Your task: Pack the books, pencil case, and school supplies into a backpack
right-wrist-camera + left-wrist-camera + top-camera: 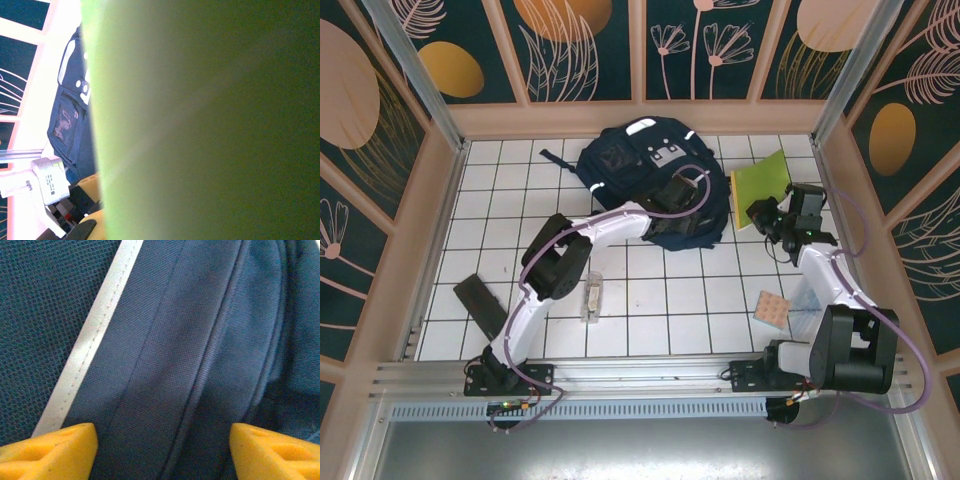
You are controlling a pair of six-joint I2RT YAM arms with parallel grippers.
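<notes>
- On the far middle of the table [650, 335], your backpack [625, 160] lies flat.
- Your left gripper [162, 455] hangs over its navy fabric, yellow fingers [50, 450] spread wide with nothing held.
- Your right gripper [767, 213] is clamped on the lime-green book [762, 183], just right of the backpack.
- A dotted pad [772, 308] lies near the front right.

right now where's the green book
In the top view the green book is toward the table's far right, just right of the backpack, its near edge pinched by the right gripper.
</notes>
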